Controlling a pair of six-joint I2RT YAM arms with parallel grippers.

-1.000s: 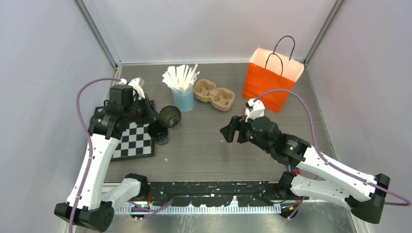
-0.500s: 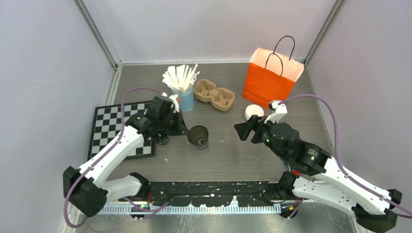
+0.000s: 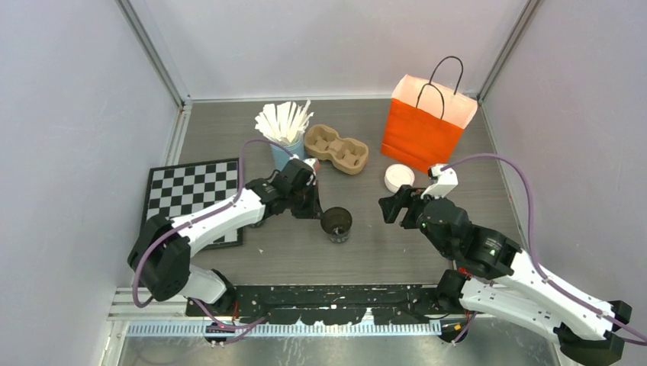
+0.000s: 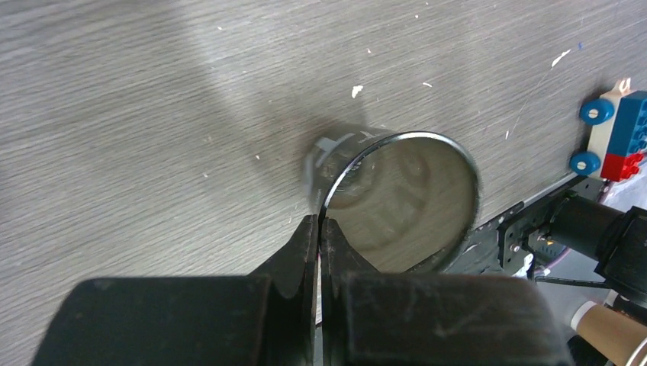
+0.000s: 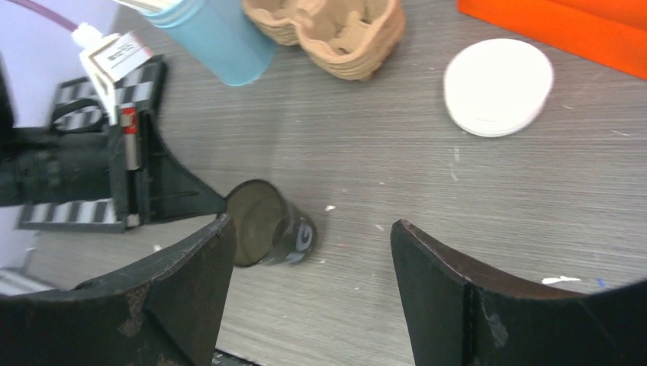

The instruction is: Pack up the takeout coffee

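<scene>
One takeout coffee cup [image 3: 336, 224], dark and with no lid on it, is at the table's middle. My left gripper [image 3: 321, 210] is shut on its rim, one finger inside the cup [image 4: 397, 202] and one outside. In the left wrist view the left gripper [image 4: 319, 222] pinches the left edge of the rim. A white lid [image 3: 398, 177] lies flat in front of the orange bag [image 3: 422, 131]. My right gripper [image 3: 391, 206] stands open and holds nothing, just right of the cup [image 5: 268, 223] and near the lid [image 5: 498, 86].
A brown cup carrier [image 3: 336, 149] and a light-blue cup of white sticks [image 3: 288, 154] stand at the back. A checkerboard mat [image 3: 188, 191] lies at the left. A small toy brick [image 4: 613, 130] sits at the table's near edge.
My left gripper has carried the cup from the checkerboard to the table's middle. My right gripper has shifted right, uncovering the white lid, and stays open.
</scene>
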